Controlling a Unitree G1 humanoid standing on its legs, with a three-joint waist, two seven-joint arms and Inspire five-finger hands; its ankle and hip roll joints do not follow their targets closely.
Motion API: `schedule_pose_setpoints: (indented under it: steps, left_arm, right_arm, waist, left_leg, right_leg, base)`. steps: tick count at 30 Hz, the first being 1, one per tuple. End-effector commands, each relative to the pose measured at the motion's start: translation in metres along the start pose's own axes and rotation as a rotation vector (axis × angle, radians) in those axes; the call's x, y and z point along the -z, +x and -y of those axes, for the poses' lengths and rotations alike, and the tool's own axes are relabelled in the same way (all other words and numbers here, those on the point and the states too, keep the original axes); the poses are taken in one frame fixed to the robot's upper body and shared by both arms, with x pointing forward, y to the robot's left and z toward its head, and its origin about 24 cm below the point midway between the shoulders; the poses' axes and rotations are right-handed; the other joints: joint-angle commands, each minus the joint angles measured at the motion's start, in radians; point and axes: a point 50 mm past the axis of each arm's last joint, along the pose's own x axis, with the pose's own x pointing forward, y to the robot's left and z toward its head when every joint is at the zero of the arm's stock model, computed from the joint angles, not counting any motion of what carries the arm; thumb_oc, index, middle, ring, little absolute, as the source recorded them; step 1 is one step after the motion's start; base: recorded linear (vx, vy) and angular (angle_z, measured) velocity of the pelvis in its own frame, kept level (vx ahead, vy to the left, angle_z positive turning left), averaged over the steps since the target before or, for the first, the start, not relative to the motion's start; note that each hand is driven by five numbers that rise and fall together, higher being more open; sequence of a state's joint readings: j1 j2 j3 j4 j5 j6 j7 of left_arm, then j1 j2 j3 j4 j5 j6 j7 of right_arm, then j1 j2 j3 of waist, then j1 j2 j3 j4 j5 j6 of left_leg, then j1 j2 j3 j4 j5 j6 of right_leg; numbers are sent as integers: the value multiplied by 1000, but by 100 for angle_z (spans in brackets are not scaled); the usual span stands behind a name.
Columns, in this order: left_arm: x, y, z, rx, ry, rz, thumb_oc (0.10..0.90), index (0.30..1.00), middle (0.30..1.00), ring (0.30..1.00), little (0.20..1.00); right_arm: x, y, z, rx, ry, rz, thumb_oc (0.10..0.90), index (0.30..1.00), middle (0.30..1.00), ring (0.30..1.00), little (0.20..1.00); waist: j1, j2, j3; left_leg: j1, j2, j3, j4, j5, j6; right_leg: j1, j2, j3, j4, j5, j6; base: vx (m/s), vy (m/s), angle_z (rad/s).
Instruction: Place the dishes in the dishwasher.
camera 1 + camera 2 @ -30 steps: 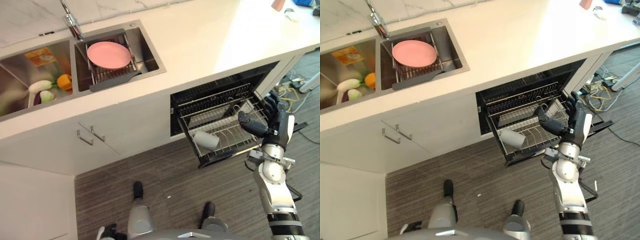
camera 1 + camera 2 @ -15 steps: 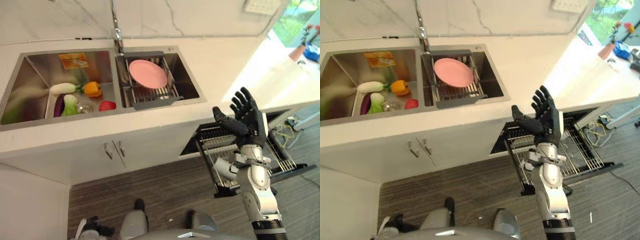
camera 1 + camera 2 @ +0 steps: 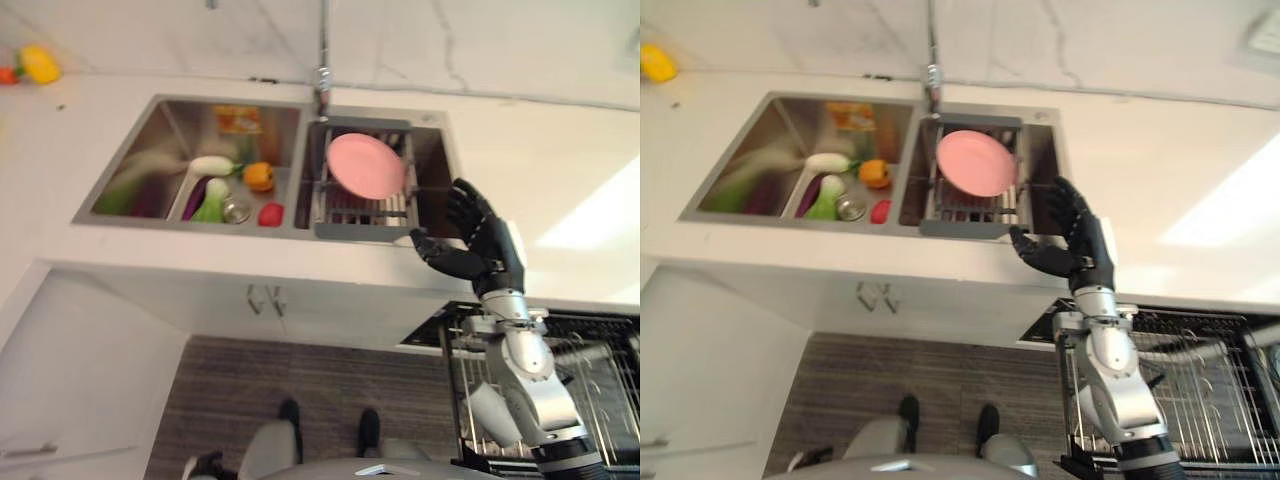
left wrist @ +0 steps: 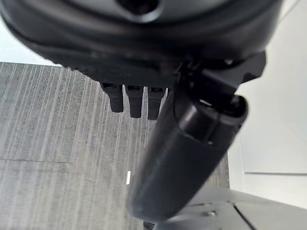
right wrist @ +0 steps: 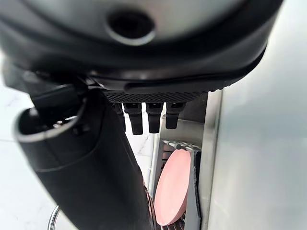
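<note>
A pink plate [image 3: 366,166] leans in the grey drying rack [image 3: 360,214] set in the right basin of the sink. My right hand [image 3: 470,245] is raised over the counter edge just right of that basin, open, with straight spread fingers and nothing in it. In the right wrist view the plate [image 5: 172,187] shows past the thumb [image 5: 86,158], apart from it. The dishwasher's lower wire rack [image 3: 1200,390] stands pulled out at the lower right, below the hand. My left hand [image 4: 187,153] hangs open over the striped floor.
A white cup [image 3: 495,412] lies in the dishwasher rack. The left basin [image 3: 150,150] holds several vegetables, and the faucet [image 3: 322,60] rises behind the sink. White counter [image 3: 560,190] runs to the right. Cabinet doors [image 3: 265,298] sit under the sink.
The camera has swung left and up toward the sink. My right hand has risen from the dishwasher rack to counter height beside the right basin, still open.
</note>
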State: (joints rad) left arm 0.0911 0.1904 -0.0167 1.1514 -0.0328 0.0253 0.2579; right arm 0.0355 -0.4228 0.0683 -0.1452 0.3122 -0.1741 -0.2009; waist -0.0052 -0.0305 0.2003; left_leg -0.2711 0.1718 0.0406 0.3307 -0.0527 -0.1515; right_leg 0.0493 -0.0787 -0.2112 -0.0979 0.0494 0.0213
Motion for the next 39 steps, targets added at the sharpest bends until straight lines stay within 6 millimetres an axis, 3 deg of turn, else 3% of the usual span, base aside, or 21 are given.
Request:
schedule_pose_setpoints:
  steps: [1,3,4,5,9,10,12,13,17,22,30,39]
  left_arm:
    - [-6,3,-14,-47,24,30,800,900,900,900,900]
    - [-2,2,-11,-33,29,21,800,900,900,900,900]
    - [0,2,-3,14,63,5,800,900,900,900,900]
    - [-1,2,-1,46,114,11,800,900,900,900,900]
    - [-10,3,-3,61,171,50,800,900,900,900,900]
    - [-14,4,-7,59,205,74,800,900,900,900,900]
    - [-12,4,-8,59,204,69,800,900,900,900,900]
    - [-7,4,-10,61,211,48,800,900,900,900,900]
    - [8,3,-11,48,156,-30,800,900,900,900,900]
    - [19,0,0,78,129,-64,800,900,900,900,900]
    - [10,0,3,100,179,-23,800,900,900,900,900]
    - [2,0,7,130,220,21,800,900,900,900,900]
  right_arm:
    - [-48,19,8,41,-45,267,800,900,900,900,900]
    - [-46,17,13,54,-59,250,800,900,900,900,900]
    - [-38,13,24,112,-95,215,800,900,900,900,900]
    - [-35,13,27,142,-98,203,800,900,900,900,900]
    - [-37,16,28,166,-90,219,800,900,900,900,900]
    - [-37,19,23,162,-63,224,800,900,900,900,900]
    - [-36,21,22,159,-56,222,800,900,900,900,900]
    - [-41,25,20,145,-89,245,800,900,900,900,900]
    - [-40,22,13,90,-143,233,800,900,900,900,900]
    - [-39,24,9,26,-249,218,800,900,900,900,900]
    - [-39,32,-8,-80,-308,216,800,900,900,900,900]
    - [-30,34,-18,-180,-411,187,800,900,900,900,900]
  waist:
    - [1,16,-14]
    - [-2,27,-31]
    - [-18,37,-63]
    - [-26,40,-73]
    - [-27,39,-50]
    - [-31,48,-32]
    - [-32,50,-32]
    - [-37,40,-32]
    - [-25,28,-58]
    - [-20,40,-83]
    - [-25,70,-102]
    - [-29,80,-109]
  left_leg:
    - [91,25,-51,-119,74,17]
    - [125,29,-48,-182,66,22]
    - [164,27,-29,-265,67,23]
    - [195,-6,-23,-291,56,50]
    - [217,-26,0,-279,34,78]
    - [239,-34,5,-283,21,98]
    - [258,-37,9,-296,16,98]
    - [274,-46,12,-311,15,89]
    - [294,-31,29,-331,18,71]
    - [329,-2,47,-371,39,47]
    - [360,23,60,-407,57,26]
    - [381,25,60,-413,50,25]
  right_leg:
    - [16,-102,49,129,-127,123]
    - [25,-106,47,125,-129,133]
    - [22,-128,37,139,-124,150]
    - [-13,-157,54,211,-108,156]
    - [-68,-183,90,335,-62,172]
    - [-118,-173,119,413,-56,168]
    - [-126,-167,110,390,-67,165]
    - [-121,-150,93,261,-85,162]
    - [-64,-146,58,140,-59,163]
    - [-12,-124,38,69,-49,158]
    - [36,-98,29,17,-59,151]
    - [59,-93,28,12,-66,145]
  base:
    - [128,208,-7]
    - [133,197,-9]
    - [209,469,-11]
    - [208,474,-2]
    - [18,234,-8]
    - [39,153,-12]
    - [91,73,-24]
    - [100,-26,-18]
    - [106,-109,3]
    - [77,-115,3]
    - [36,-62,-8]
    - [21,-8,1]
